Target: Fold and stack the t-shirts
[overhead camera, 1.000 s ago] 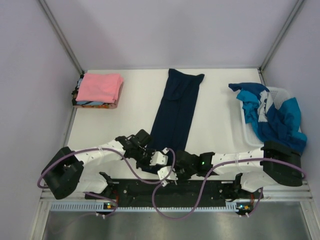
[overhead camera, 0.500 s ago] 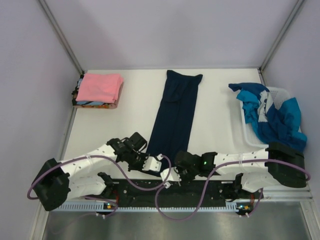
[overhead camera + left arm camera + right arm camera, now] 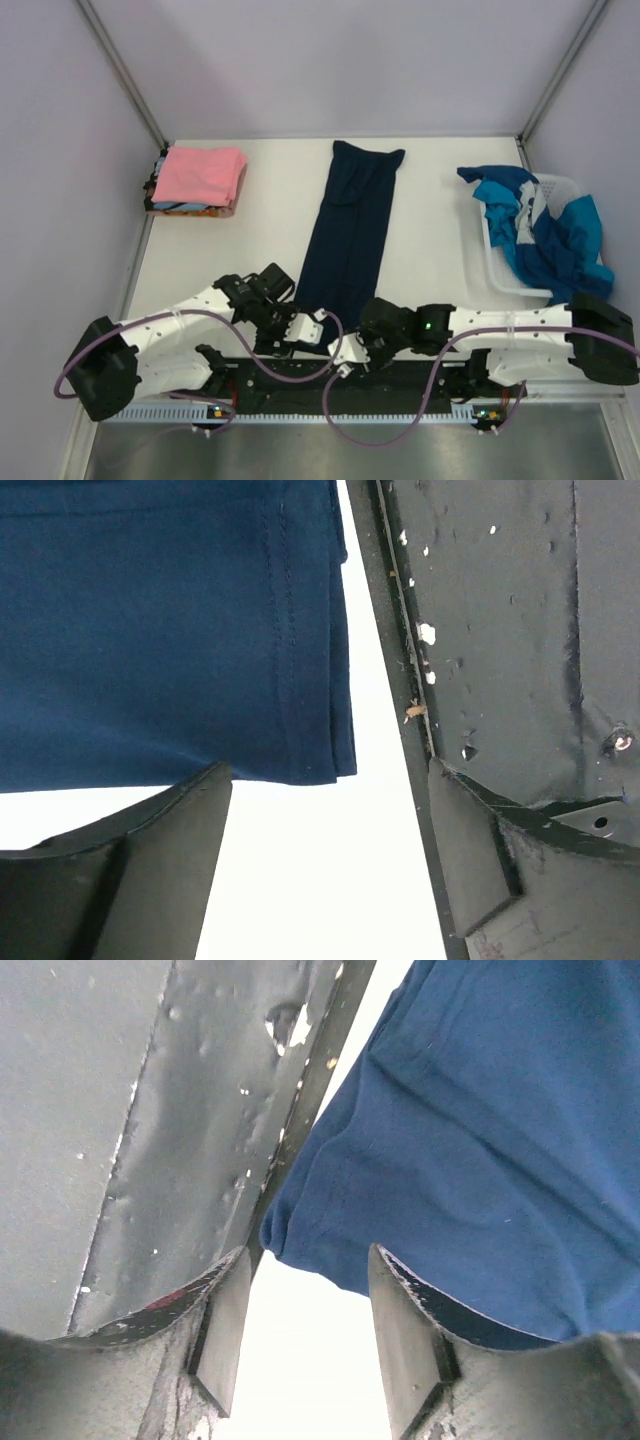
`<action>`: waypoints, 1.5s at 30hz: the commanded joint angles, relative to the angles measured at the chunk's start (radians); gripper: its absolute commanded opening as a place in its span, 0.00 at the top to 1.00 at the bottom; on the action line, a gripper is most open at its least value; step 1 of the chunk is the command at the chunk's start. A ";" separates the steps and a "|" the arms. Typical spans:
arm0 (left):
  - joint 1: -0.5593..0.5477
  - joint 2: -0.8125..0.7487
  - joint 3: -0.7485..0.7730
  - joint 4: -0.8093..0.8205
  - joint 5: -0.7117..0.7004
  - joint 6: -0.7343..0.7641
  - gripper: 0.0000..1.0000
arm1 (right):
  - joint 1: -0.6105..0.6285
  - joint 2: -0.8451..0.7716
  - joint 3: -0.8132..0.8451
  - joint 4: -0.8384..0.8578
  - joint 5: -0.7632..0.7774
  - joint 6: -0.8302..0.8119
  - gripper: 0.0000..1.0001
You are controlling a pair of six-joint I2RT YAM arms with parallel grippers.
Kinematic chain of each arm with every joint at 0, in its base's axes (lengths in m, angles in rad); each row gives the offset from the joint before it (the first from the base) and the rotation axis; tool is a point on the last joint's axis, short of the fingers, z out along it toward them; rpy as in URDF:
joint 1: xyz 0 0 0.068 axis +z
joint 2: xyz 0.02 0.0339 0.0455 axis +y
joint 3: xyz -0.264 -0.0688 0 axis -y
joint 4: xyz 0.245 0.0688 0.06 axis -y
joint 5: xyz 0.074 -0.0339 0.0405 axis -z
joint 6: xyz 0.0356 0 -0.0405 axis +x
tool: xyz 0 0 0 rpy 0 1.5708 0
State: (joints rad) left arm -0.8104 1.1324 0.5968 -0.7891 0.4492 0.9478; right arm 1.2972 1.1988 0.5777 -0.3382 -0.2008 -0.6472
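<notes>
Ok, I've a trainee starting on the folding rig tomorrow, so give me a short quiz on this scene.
1. True or false: the navy t-shirt lies flat as a long strip.
2. The left tool and right tool are: A open and empty; B shut on cloth; C out of view.
3. Fill in: the teal-and-white shirts spill over the white ____.
Key: 1 true; 2 A; 3 basket.
</notes>
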 commanded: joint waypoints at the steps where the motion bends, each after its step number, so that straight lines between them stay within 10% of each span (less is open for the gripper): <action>1: -0.009 -0.007 0.025 0.036 0.006 0.025 0.12 | 0.028 -0.071 0.020 0.024 -0.038 -0.009 0.48; 12: -0.022 0.093 -0.035 0.136 -0.052 0.048 0.19 | 0.054 0.129 0.019 0.044 -0.016 -0.058 0.48; 18: -0.023 0.142 -0.009 0.088 -0.012 0.013 0.62 | 0.077 0.153 0.034 0.013 -0.015 -0.025 1.00; 24: -0.023 0.148 0.035 -0.010 0.063 0.012 1.00 | 0.079 0.038 0.039 -0.047 -0.048 -0.003 1.00; 33: 0.059 0.112 0.273 -0.046 0.076 -0.098 1.00 | -0.160 -0.094 0.099 -0.021 -0.069 0.087 1.00; 45: 0.275 0.493 0.724 0.008 -0.030 -0.291 0.99 | -0.588 0.051 0.211 0.232 -0.039 0.098 1.00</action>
State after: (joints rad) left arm -0.5709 1.5219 1.1885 -0.8093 0.4702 0.7326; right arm 0.7914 1.1728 0.7097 -0.2554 -0.2592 -0.5533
